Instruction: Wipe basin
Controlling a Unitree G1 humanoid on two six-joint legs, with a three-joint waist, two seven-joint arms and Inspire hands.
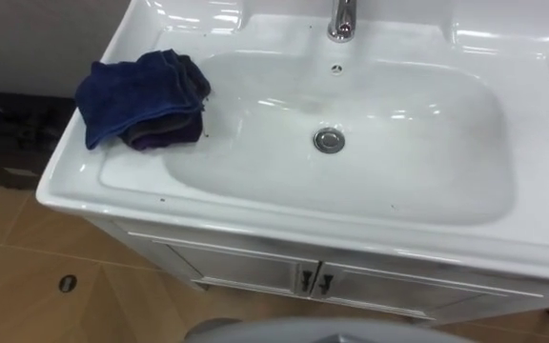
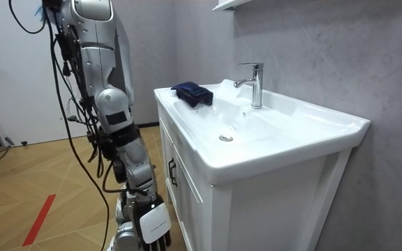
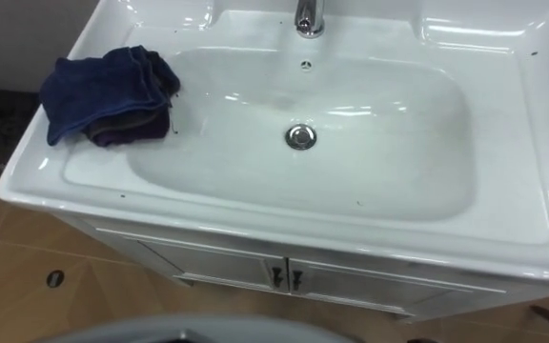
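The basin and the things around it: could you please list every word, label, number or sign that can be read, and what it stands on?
No text can be read.
The basin, blue cloth, faucet, drain and cabinet doors show no print.
A small round dark mark on the floor is too small to tell whether it bears a sign.

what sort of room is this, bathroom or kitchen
Most likely a bathroom or washroom: a white basin with a drain set on a white cabinet, a chrome tap behind it, and a blue cloth on its rim.
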